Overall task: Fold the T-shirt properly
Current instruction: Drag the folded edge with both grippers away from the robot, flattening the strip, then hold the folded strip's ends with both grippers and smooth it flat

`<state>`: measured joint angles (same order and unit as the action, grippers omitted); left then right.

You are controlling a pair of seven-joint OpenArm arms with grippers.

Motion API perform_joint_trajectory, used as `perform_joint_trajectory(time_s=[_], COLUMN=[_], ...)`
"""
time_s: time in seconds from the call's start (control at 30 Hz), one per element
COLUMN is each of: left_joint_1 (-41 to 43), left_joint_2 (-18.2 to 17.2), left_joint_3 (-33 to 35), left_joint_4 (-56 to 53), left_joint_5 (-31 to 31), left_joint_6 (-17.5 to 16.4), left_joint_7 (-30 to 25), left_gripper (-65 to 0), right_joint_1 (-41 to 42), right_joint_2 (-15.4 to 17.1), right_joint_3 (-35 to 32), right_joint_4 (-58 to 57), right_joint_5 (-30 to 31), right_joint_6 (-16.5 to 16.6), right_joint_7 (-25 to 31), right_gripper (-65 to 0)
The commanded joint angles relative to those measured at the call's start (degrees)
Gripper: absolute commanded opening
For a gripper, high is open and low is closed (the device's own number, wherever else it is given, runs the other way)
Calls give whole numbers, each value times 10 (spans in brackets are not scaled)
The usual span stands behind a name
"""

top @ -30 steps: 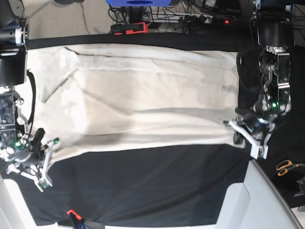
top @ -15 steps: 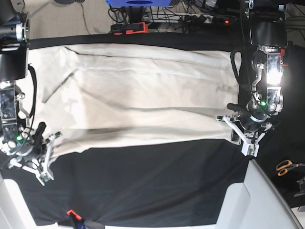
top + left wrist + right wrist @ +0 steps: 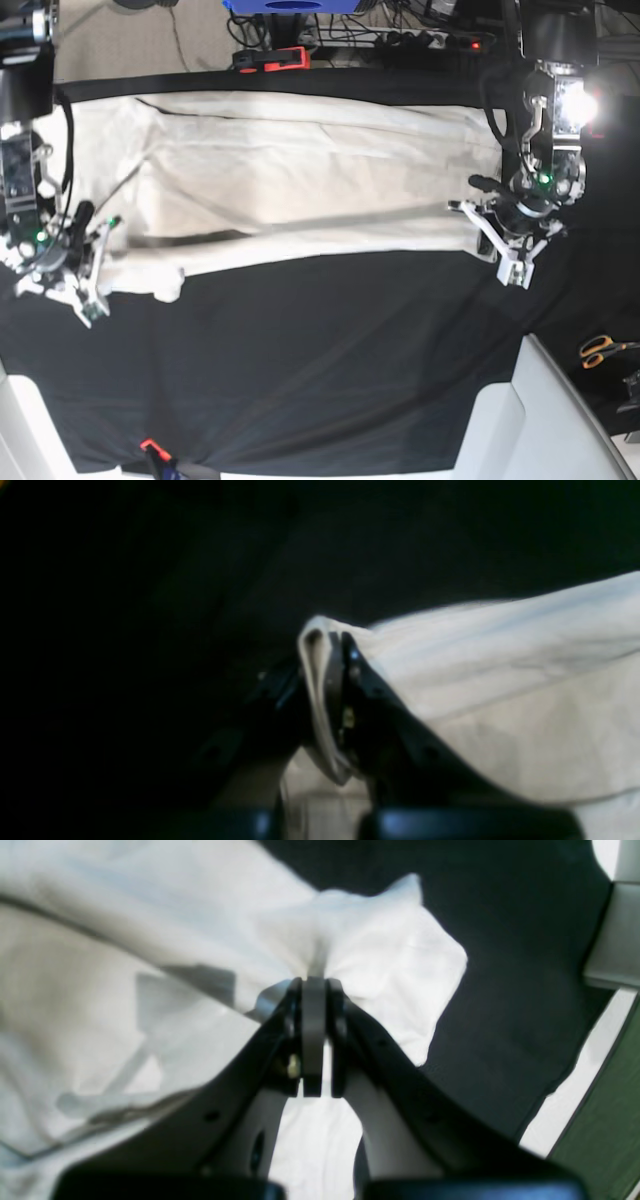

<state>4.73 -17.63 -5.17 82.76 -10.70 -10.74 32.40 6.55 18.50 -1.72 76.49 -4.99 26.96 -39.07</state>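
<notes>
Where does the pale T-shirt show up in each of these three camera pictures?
Base view: the T-shirt spreads across the upper half, on the black cloth.
Left wrist view: it fills the right side, its edge pinched in the left end effector.
Right wrist view: it fills the left and centre, pinched in the right end effector.
Shared landmark: the black cloth.

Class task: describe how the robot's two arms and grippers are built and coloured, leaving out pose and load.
Both arms are black and silver with black cables along them and a small green light near each wrist. The left gripper and right gripper have white angular finger frames. Close up, the fingers look black with grey pads.
</notes>
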Motion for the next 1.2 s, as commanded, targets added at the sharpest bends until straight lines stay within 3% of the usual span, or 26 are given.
perform_joint_trajectory(time_s=[0.0,0.17,0.4,0.8,1.17], left_joint_1=[1,23,33,37,31], left_joint_2=[-7,-10,-10,-33,-45], left_joint_3=[1,38,39,32,31], left_joint_4=[11,10,9,10,12], left_joint_5=[3,6,6,7,7], left_joint_6=[1,1,1,3,3], left_joint_7=[-11,-12,-12,-12,-13], left_gripper=[-650,-650,-650,-650,-650], right_joint_1=[7,-31,-68,-97,-111], right_joint_2=[6,-7,-26,-61,-62], right_joint_3=[7,45,84,88,88], right_joint_4=[19,54,57,58,150], right_joint_5=[-2,-2,-1,-1,-1], right_joint_6=[-3,-1,1,1,1], right_joint_7=[-4,-19,-34,-41,-121], right_gripper=[-650,-650,-650,-650,-650])
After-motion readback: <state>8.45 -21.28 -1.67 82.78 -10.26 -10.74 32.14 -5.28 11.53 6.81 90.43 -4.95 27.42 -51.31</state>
